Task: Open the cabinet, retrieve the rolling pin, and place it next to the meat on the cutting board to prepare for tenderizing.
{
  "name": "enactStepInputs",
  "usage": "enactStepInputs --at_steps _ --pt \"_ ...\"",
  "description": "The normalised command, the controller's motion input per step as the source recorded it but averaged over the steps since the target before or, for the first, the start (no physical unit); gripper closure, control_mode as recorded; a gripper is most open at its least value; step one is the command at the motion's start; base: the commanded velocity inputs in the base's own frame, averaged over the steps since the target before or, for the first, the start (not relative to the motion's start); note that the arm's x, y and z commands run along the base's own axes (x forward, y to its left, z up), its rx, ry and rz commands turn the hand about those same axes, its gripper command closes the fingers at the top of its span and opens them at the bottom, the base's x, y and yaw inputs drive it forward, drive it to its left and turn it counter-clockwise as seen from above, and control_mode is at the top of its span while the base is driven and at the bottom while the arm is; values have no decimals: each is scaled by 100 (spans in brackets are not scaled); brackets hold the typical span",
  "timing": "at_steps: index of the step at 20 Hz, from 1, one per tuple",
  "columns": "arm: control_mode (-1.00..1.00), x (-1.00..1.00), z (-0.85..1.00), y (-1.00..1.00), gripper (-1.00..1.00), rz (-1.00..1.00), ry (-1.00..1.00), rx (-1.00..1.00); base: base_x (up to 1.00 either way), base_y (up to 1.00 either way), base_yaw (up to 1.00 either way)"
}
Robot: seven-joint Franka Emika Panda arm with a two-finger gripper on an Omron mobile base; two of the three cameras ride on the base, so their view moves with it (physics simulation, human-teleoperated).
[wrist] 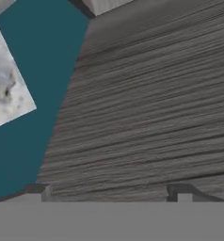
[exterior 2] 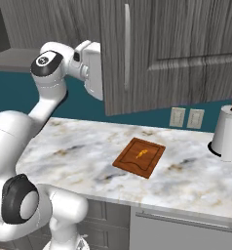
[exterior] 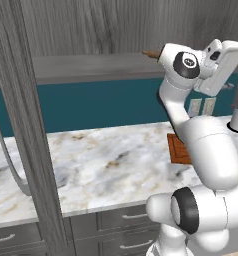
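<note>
Fingers [wrist: 112, 193] spread wide and empty, tips poking up right against the grey wood-grain of the cabinet [wrist: 147, 108], nothing between them. Judging by the pose, the hand is raised to shelf height behind the right cabinet door to push it further open, while the rolling pin's brown rounded end peeks out on the grey shelf [exterior: 91, 67] just beside the wrist. Well below the fingers, on the marbled surface [exterior 2: 88, 156], lies the flat reddish board [exterior 2: 139, 157] with its darker groove, the tiny orange meat [exterior 2: 140, 155] near its middle, leaving room alongside for the pin.
</note>
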Motion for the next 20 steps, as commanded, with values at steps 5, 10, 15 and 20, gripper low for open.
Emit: enactStepInputs --at_steps 5,10,15,20 --pt "-100 -74 -8 -70 -100 -12 0 2 0 0 0" --pt "-100 -72 -6 -73 -100 -12 0 3 0 0 0" --pt "-100 -63 -3 -82 -100 -10 0 3 0 0 0" --pt "-100 -57 -1 -91 -100 -9 1 5 0 0 0"
